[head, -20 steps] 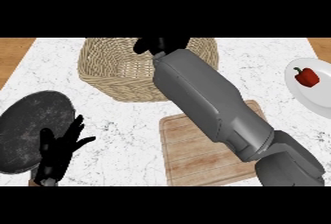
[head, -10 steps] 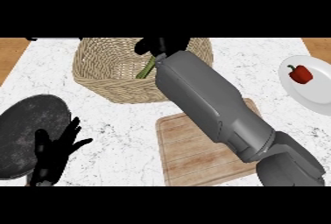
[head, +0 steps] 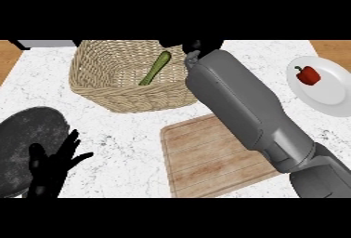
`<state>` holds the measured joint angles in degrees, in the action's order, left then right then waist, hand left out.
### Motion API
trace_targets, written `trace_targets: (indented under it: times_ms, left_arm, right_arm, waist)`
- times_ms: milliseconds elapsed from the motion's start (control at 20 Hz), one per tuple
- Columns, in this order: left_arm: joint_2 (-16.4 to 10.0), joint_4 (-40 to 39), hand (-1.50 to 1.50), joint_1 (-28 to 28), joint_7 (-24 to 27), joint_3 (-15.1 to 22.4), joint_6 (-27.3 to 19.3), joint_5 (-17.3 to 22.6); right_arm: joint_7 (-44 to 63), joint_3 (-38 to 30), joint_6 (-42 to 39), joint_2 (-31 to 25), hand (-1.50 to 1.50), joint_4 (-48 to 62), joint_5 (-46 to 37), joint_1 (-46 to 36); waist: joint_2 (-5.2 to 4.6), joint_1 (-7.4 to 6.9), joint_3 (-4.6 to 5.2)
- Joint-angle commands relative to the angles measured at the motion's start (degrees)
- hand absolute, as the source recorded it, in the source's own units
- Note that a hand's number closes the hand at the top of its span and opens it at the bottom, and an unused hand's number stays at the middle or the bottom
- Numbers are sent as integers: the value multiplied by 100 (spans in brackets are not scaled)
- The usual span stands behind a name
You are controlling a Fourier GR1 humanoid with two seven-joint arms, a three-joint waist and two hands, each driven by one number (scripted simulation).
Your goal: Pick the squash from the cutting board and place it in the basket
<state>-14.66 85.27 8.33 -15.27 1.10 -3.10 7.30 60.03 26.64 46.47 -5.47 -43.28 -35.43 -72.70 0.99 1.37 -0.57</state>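
Squash (head: 155, 69) inside wicker basket (head: 103, 95), long axis slanting near-left to far-right, far end just left of right hand (head: 205, 45); cannot tell whether spread or pinching. Left hand (head: 47, 174) spread, resting near-left, well apart.

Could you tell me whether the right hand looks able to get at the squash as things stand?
Probably yes: the right hand is at the open basket's rim, and the squash leans uncovered inside, just beside it.

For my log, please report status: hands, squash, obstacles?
Left hand open, resting lower left. Right hand at rim of woven wicker basket. Long green squash lies inside. Nothing blocking.
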Motion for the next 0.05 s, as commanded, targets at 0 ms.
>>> trace_targets:
  times_ms: [0]
  left_arm:
    - [170,-276,0,351,101,162,-19,-127]
  right_arm:
    - [564,-22,13,-393,-150,-1010,-166,607]
  waist:
    - [24,162,54]
